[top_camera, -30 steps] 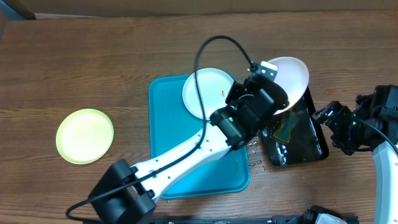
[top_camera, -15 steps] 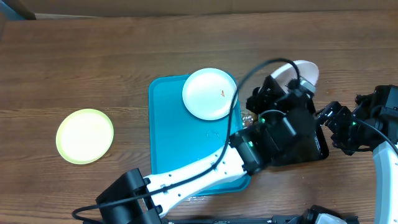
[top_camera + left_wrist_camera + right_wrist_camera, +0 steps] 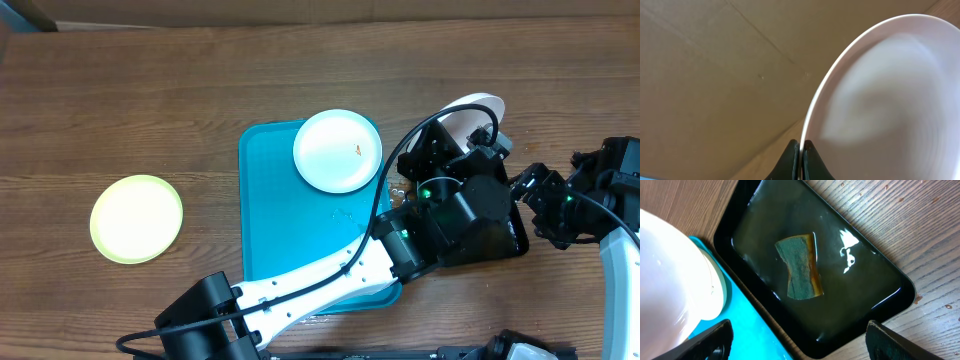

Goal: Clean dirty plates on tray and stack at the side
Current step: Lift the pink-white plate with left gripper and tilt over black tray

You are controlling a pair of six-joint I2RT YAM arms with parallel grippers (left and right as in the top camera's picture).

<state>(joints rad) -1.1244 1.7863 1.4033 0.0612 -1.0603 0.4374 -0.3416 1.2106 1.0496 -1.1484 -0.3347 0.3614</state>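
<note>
My left gripper [image 3: 468, 135] is shut on the rim of a plain white plate [image 3: 480, 106] and holds it tilted on edge over the far end of the black tray [image 3: 515, 235]. In the left wrist view the jaws [image 3: 801, 150] pinch that plate's rim [image 3: 890, 85]. A second white plate [image 3: 337, 150] with a small orange smear lies on the far right corner of the turquoise tray [image 3: 290, 240]. The green-yellow rimmed plate [image 3: 136, 218] lies on the table at the left. My right gripper [image 3: 532, 205] is open and empty beside the black tray; its fingers [image 3: 800, 342] are spread wide.
The black tray [image 3: 880, 305] holds dark liquid and a green-and-yellow sponge [image 3: 800, 272]. It sits a little to the right of the turquoise tray [image 3: 750, 330]. Water drops lie between the trays [image 3: 410, 258]. The held white plate [image 3: 665, 280] fills the left of the right wrist view.
My left arm has raised the white plate a little over the black tray and tipped it further on edge. The right arm has not moved.
</note>
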